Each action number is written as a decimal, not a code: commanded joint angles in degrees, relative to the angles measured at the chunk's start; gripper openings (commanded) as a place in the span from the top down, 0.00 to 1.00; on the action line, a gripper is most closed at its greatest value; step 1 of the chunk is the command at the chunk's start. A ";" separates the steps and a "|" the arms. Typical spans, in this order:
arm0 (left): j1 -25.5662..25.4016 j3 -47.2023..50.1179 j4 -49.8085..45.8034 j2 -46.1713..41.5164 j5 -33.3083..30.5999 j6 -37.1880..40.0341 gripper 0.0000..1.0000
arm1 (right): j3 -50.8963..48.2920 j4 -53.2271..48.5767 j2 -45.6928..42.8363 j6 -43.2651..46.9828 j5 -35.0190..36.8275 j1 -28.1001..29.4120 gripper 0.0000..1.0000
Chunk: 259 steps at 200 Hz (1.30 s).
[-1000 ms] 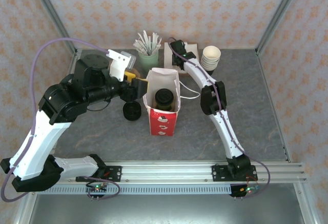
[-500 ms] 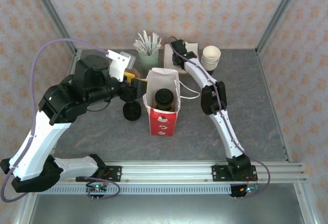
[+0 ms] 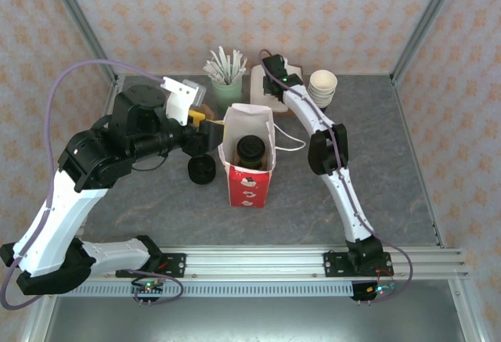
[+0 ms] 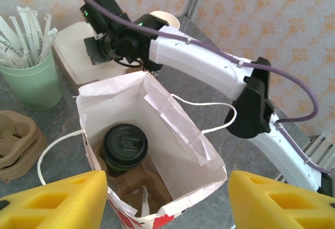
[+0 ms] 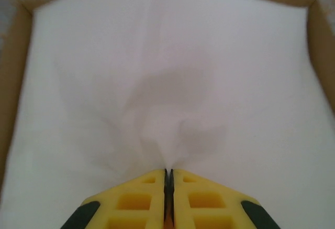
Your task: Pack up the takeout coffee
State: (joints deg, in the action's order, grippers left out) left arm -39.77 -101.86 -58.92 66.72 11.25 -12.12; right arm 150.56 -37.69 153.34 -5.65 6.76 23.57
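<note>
The takeout coffee (image 3: 250, 151) (image 4: 124, 145), a dark cup with a black lid, stands in a brown cardboard carrier inside the open white-and-red paper bag (image 3: 249, 185) (image 4: 180, 134). My left gripper (image 3: 210, 132) (image 4: 167, 208) is open at the bag's left rim, its yellow fingers (image 4: 57, 203) spread less wide than the bag's mouth. At the back, my right gripper (image 3: 271, 84) (image 5: 168, 174) is shut on a white napkin (image 5: 167, 87). The sheet puckers up at the fingertips, above the brown-walled napkin box (image 3: 257, 91) (image 4: 70, 45).
A pale green cup of white sticks (image 3: 227, 88) (image 4: 29, 79) stands left of the napkin box, and a stack of pale cups (image 3: 322, 88) to its right. Black lids (image 3: 202, 170) lie left of the bag. Brown cardboard carriers (image 4: 15, 140) sit beside it.
My right gripper has closed on the napkin and shifted slightly toward the back. The left arm, the bag and the coffee have stayed put.
</note>
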 commanded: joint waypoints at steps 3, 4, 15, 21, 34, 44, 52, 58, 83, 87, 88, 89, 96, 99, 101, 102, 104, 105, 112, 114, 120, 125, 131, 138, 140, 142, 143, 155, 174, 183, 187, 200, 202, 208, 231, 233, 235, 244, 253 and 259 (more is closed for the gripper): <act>-0.57 1.42 1.41 -1.15 -1.92 -0.96 0.37 | 4.06 -1.13 -10.44 1.34 0.05 -0.05 0.90; -0.57 1.50 1.42 -1.15 -1.93 -1.01 0.37 | 4.00 -1.14 -10.65 1.38 0.03 -0.08 0.90; -0.55 2.00 1.77 -1.13 -2.26 -1.17 0.37 | 3.96 -1.50 -13.13 1.35 -0.37 0.05 0.90; -0.53 2.27 1.92 -1.15 -2.66 -1.36 0.37 | 3.95 -1.88 -14.54 1.43 -0.56 0.11 0.91; -0.55 3.00 2.30 -1.15 -4.16 -1.91 0.37 | 3.95 -2.79 -17.48 1.32 -1.09 0.38 0.93; -0.53 3.71 2.78 -1.15 -5.63 -2.44 0.37 | 4.04 -3.88 -19.78 0.67 -1.69 0.50 0.94; -0.57 4.37 3.09 -1.15 -7.44 -3.16 0.37 | 4.39 -5.31 -21.69 -0.42 -2.69 0.57 0.96; -0.57 4.91 3.32 -1.11 -8.94 -3.83 0.37 | 4.71 -6.75 -23.15 -1.45 -4.13 0.60 0.97; -0.24 8.98 5.13 -1.02 -16.33 -7.51 0.36 | 2.57 -10.56 -32.08 -7.74 -11.29 1.85 1.00; -0.22 9.62 5.57 -1.15 -16.95 -7.97 0.36 | 1.42 -10.53 -33.43 -8.63 -12.62 2.15 1.00; -0.16 9.82 5.65 -1.15 -17.04 -8.03 0.36 | 1.15 -10.54 -33.75 -8.87 -12.99 2.21 1.00; -0.10 9.96 5.74 -1.15 -17.13 -8.06 0.36 | 0.84 -10.51 -34.13 -9.13 -13.39 2.28 1.00; 0.08 11.16 6.53 -1.20 -17.91 -8.87 0.36 | -1.24 -10.30 -37.30 -10.88 -15.70 2.82 1.00; 0.12 11.69 6.86 -1.30 -18.31 -9.16 0.36 | -2.29 -10.13 -38.28 -11.82 -16.95 2.92 1.00; 0.19 12.00 7.08 -1.36 -18.59 -9.42 0.36 | -2.99 -10.01 -39.25 -12.47 -17.48 3.13 1.00; 0.21 12.19 7.24 -1.43 -18.79 -9.50 0.36 | -3.34 -9.98 -39.69 -12.86 -17.84 3.14 1.00; 0.32 12.56 7.50 -1.49 -19.02 -9.72 0.36 | -4.11 -9.78 -40.53 -13.59 -18.37 3.25 1.00; 0.32 12.70 7.59 -1.54 -19.13 -9.83 0.36 | -4.52 -9.69 -40.90 -14.03 -18.67 3.33 1.00; 0.59 13.95 8.53 -1.88 -19.66 -10.39 0.36 | -7.27 -9.13 -43.69 -17.06 -20.77 3.49 1.00; 0.71 14.30 8.77 -1.99 -19.79 -10.49 0.35 | -8.06 -8.88 -44.25 -17.93 -21.38 3.56 1.00; 1.03 15.20 9.55 -2.30 -19.81 -10.83 0.35 | -10.36 -8.06 -46.71 -20.52 -23.31 3.74 1.00; 1.37 15.94 10.14 -2.50 -19.71 -11.03 0.35 | -12.90 -6.92 -48.65 -22.82 -25.06 3.93 1.00; 1.77 16.87 10.97 -2.63 -19.38 -11.14 0.34 | -16.05 -4.80 -51.06 -25.40 -27.30 4.15 1.00; 2.29 17.64 11.69 -2.58 -18.55 -11.32 0.34 | -19.53 -2.58 -53.54 -28.08 -29.67 4.52 1.00; 2.49 17.79 11.84 -2.50 -18.19 -11.34 0.34 | -20.42 -2.04 -54.25 -28.69 -30.27 4.72 1.00; 2.61 17.89 11.93 -2.41 -17.79 -11.35 0.34 | -21.35 -1.57 -54.91 -29.54 -30.79 4.88 1.00; 2.69 17.96 11.95 -2.40 -17.64 -11.39 0.34 | -21.75 -1.32 -55.26 -29.92 -31.04 4.89 1.00; 3.39 18.18 11.89 -1.58 -16.19 -11.80 0.34 | -27.04 1.25 -58.84 -34.29 -33.38 5.99 1.00; 3.98 18.76 11.89 -0.65 -15.11 -12.07 0.33 | -37.03 7.59 -64.75 -41.79 -37.01 8.11 1.00; 4.28 19.25 12.09 -0.54 -14.87 -12.08 0.33 | -42.26 11.33 -67.73 -45.06 -37.14 9.52 1.00; 4.42 19.60 12.32 -0.66 -14.68 -12.14 0.33 | -44.82 12.98 -69.22 -46.58 -36.95 10.14 1.00; 5.02 20.92 13.54 -1.09 -13.96 -12.45 0.32 | -51.05 17.08 -72.52 -49.95 -36.57 11.79 1.00; 5.15 21.14 13.73 -1.14 -13.81 -12.55 0.32 | -51.79 17.25 -72.91 -50.30 -36.43 11.94 1.00; 5.38 21.63 14.35 -1.23 -13.35 -12.70 0.32 | -53.94 17.53 -74.11 -51.64 -35.84 12.46 1.00; 6.00 22.83 16.18 -1.02 -11.27 -13.02 0.32 | -62.66 21.10 -78.09 -55.77 -33.74 14.84 1.00; 6.01 22.84 16.28 -0.92 -11.12 -13.02 0.32 | -63.26 21.15 -78.27 -55.91 -33.68 15.01 1.00; 6.08 22.85 16.33 -0.83 -10.95 -13.02 0.32 | -63.70 21.10 -78.41 -56.06 -33.53 15.19 1.00; 6.11 22.89 16.55 -0.35 -10.20 -13.02 0.32 | -65.57 21.25 -79.04 -56.39 -32.71 16.15 1.00; 6.15 22.85 16.55 0.19 -9.61 -13.04 0.31 | -66.93 21.03 -79.28 -56.10 -32.52 17.02 1.00; 6.27 22.77 16.55 0.57 -9.35 -13.16 0.31 | -67.53 20.28 -79.28 -55.57 -32.08 17.56 1.00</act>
State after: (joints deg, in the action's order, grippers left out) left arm -34.06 -79.22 -45.23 66.28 -0.30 -24.23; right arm 85.34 -21.96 76.25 -58.04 -26.96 39.22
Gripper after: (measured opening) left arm 0.687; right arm 0.053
